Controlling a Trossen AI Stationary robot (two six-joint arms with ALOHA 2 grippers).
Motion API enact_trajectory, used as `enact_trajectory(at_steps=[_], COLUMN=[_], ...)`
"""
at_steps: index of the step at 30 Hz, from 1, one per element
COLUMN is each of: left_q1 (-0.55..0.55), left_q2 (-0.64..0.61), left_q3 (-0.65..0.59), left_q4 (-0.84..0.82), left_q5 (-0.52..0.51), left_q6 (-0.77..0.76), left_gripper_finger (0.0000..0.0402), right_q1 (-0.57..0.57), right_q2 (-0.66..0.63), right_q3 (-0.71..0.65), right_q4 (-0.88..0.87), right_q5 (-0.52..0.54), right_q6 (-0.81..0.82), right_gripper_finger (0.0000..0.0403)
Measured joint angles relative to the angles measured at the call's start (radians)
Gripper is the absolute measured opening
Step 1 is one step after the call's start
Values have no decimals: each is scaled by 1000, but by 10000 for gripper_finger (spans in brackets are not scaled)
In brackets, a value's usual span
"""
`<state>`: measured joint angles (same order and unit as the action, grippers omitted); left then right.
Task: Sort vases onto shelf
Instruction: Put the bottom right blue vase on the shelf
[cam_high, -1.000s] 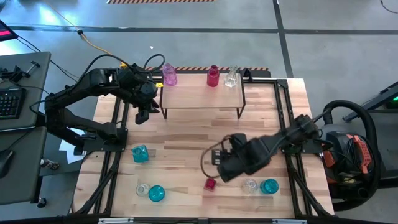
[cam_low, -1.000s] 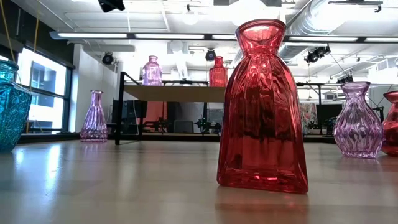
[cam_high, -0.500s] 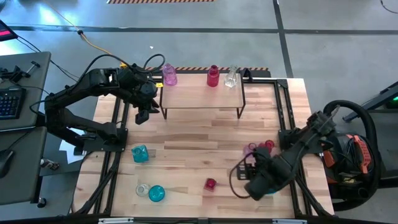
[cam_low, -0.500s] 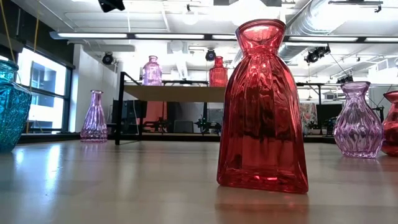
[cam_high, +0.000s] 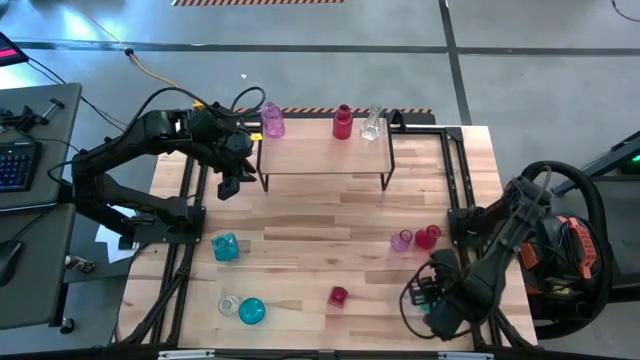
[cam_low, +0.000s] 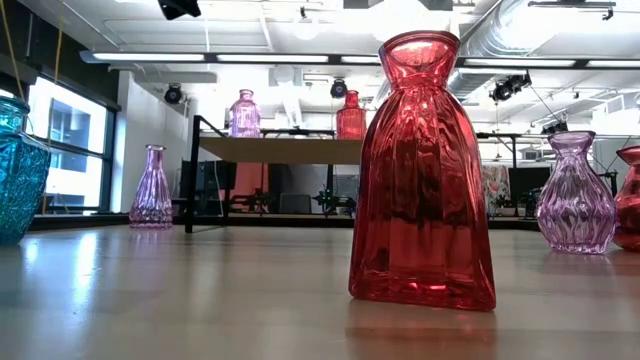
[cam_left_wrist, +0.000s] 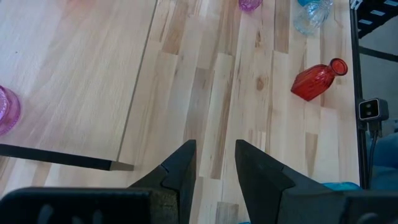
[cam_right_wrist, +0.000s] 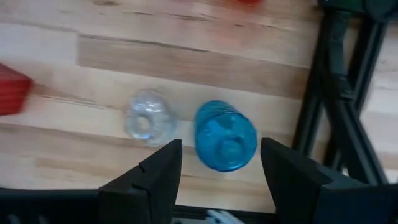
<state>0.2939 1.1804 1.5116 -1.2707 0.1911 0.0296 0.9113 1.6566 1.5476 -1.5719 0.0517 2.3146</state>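
Three glass vases stand on the wood-topped wire-legged shelf (cam_high: 325, 155) at 12 o'clock: pink (cam_high: 272, 121), red (cam_high: 343, 122), clear (cam_high: 372, 123). Left gripper (cam_high: 226, 186) waits at 10, jaws slightly parted, empty. Seven or more vases remain unsorted. Right gripper (cam_right_wrist: 221, 171), open, hovers over a round teal vase (cam_right_wrist: 225, 137) at 5.

left gripper (cam_left_wrist: 213, 165) jaws parted, empty | red vase (cam_left_wrist: 317, 80) on table (cam_left_wrist: 236, 93)

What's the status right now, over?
Right gripper open above teal vase, clear vase beside it. Left gripper open, empty, by shelf. Nothing blocking.
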Motion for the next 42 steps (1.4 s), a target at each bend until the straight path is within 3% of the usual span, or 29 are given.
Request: enact_trajectory(at_steps=[22,42], left_q1=[0,0], left_q2=[0,0], left_q3=[0,0], left_q4=[0,0], left_q5=[0,0], left_q6=[0,0], left_gripper_finger=[104,104], right_q1=[113,116], right_q2=[-1,84], right_q3=[-59,-59], right_q4=[14,31], right_q5=[-70,-87], right_q6=[16,18], right_gripper_finger=[199,199])
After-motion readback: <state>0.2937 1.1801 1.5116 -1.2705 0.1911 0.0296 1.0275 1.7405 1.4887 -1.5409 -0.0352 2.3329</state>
